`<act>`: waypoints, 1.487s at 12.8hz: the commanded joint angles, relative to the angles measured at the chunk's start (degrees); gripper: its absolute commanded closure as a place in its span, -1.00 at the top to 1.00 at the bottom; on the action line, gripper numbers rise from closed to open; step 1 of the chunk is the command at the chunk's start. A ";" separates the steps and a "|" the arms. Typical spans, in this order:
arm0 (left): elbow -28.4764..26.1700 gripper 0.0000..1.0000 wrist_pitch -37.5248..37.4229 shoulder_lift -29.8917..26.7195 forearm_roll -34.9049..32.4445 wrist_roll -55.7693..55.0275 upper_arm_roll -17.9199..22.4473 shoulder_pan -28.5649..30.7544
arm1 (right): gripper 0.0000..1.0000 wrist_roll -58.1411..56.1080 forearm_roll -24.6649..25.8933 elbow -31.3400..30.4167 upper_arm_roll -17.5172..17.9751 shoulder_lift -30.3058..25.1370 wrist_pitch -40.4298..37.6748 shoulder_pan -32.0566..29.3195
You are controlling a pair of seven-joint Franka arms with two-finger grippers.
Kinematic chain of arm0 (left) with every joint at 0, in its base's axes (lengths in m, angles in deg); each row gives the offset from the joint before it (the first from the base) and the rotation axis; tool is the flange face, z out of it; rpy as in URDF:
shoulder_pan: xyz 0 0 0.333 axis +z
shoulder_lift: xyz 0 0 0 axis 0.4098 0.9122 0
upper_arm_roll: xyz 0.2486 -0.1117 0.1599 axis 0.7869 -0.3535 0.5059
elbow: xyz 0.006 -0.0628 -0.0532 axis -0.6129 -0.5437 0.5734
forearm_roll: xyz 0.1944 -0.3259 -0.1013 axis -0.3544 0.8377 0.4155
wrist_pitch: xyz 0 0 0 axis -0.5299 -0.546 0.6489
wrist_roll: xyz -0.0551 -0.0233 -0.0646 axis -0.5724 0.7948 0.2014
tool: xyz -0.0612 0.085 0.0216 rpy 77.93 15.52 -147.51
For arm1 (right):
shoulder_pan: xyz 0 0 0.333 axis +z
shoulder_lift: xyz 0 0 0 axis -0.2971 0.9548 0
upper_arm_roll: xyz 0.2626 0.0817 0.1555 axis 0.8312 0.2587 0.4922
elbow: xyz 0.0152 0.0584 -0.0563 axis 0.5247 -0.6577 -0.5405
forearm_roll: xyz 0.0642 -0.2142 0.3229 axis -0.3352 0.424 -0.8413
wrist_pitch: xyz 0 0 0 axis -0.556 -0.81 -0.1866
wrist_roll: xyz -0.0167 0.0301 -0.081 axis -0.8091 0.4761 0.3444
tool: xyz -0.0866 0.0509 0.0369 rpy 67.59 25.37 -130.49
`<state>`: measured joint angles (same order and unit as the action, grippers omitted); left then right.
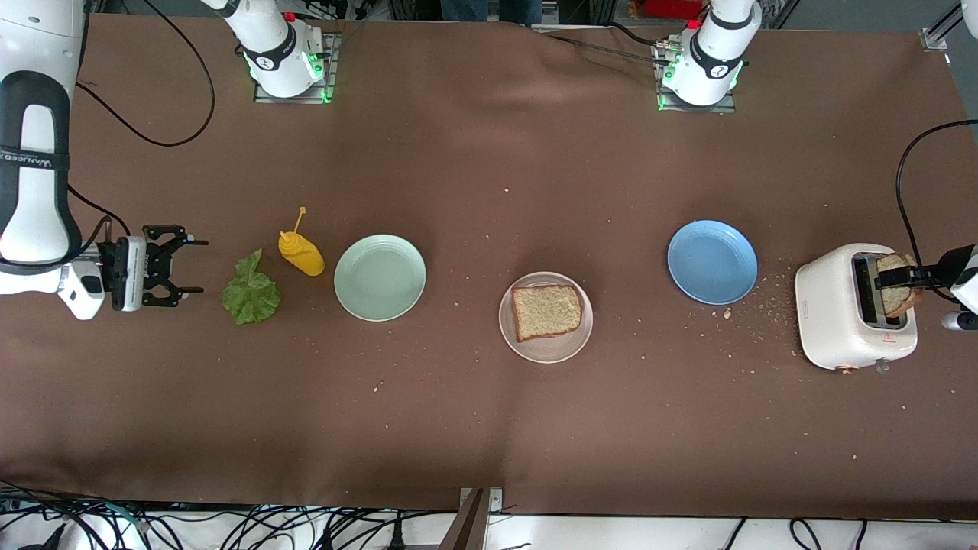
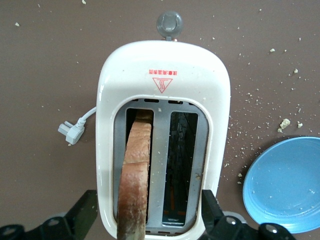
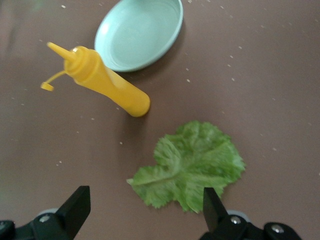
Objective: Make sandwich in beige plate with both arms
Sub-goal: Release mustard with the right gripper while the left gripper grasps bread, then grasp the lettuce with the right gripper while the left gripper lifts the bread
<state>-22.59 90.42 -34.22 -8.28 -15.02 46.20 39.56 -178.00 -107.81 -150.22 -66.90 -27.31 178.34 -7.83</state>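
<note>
A slice of bread (image 1: 546, 312) is lying flat on the beige plate (image 1: 516, 338), which is sitting near the middle of the brown tabletop (image 1: 489, 428), between the mint-green plate (image 1: 380, 276) and the blue plate (image 1: 712, 262) and a little nearer the front camera than both. A second slice (image 2: 136, 175) is standing on edge in one slot of the white toaster (image 1: 829, 317) at the left arm's end of the tabletop, its top poking out above the slot. The left gripper (image 1: 901, 279) is hanging over the toaster with its jaws set apart on either side of that slice; they are not pressing on the bread. At the right arm's end, the right gripper (image 1: 195, 266) is hovering low with its jaws spread wide and holding nothing, just beside the lettuce leaf (image 1: 250, 292) lying on the cloth. A yellow squeeze bottle (image 1: 301, 253) is standing upright between the leaf and the mint-green plate. Crumbs are lying scattered around the toaster and the blue plate.
</note>
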 commanded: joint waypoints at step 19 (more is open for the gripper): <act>24.13 -1.00 -26.33 -0.61 9.12 0.40 -2.52 -5.17 | -1.00 18.35 -2.73 -13.36 2.07 1.17 32.86 9.09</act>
<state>0.78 66.54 -34.66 -2.91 -12.48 43.60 35.14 -159.73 -110.23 -163.57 -64.15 -24.36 212.40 0.95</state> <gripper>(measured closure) 0.877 0.974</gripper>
